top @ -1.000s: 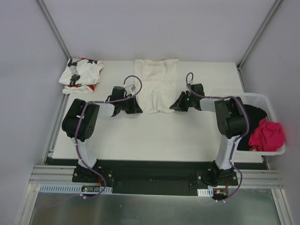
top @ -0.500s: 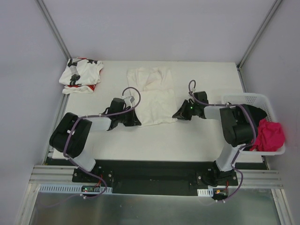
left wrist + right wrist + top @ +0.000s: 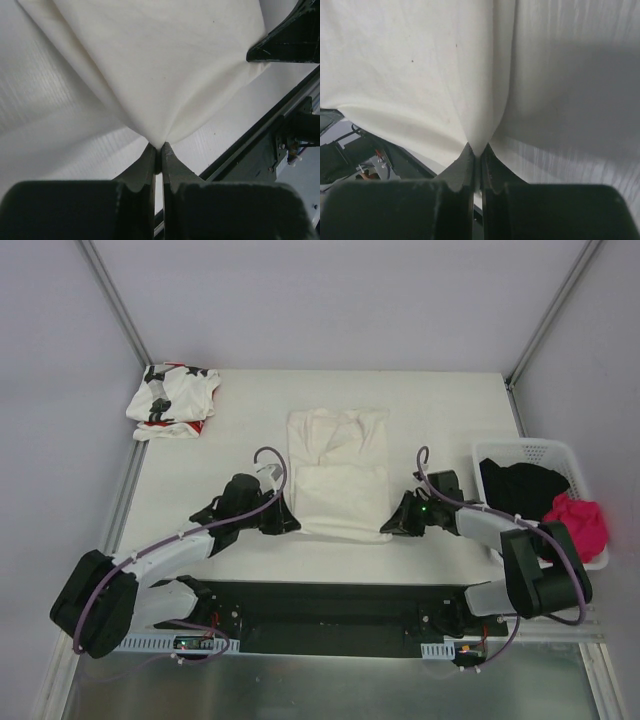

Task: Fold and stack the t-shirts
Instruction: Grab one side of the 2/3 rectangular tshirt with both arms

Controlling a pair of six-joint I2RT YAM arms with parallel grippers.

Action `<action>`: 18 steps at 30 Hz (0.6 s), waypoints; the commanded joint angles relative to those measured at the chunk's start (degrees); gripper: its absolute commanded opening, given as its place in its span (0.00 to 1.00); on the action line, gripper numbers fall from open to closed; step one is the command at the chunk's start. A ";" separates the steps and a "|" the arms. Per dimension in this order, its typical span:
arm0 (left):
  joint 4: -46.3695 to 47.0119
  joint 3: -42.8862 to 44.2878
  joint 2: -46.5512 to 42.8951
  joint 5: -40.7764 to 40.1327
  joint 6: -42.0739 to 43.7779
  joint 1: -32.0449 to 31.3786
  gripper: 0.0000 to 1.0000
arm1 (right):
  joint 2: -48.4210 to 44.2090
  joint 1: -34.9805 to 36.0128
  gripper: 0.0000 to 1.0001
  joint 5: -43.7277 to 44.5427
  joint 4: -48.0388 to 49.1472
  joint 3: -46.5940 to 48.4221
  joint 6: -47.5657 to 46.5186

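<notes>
The plain cream-white t-shirt [image 3: 338,472] lies stretched flat in the middle of the table, its near edge close to the front. My left gripper [image 3: 291,524] is shut on the shirt's near left corner [image 3: 159,142]. My right gripper [image 3: 385,530] is shut on the near right corner [image 3: 479,145]. In both wrist views the cloth fans out tight from the pinched corner. The star-print t-shirt [image 3: 173,400], white with black stars and red marks, sits folded at the far left corner of the table.
A white perforated basket [image 3: 592,562] at the right edge holds black cloth [image 3: 522,487] and a pink garment [image 3: 578,524]. The black frame rail [image 3: 260,132] runs right along the table's front edge. Grey walls enclose the table at back and sides.
Both grippers have dragged the cream-white shirt toward the near edge of the table. The cloth was already spread out between the grippers and has only slid toward the front.
</notes>
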 commanded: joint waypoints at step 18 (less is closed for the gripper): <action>-9.32 9.81 -1.68 -10.31 4.89 -1.63 0.00 | -8.11 -0.13 0.01 5.02 -8.77 10.86 -3.42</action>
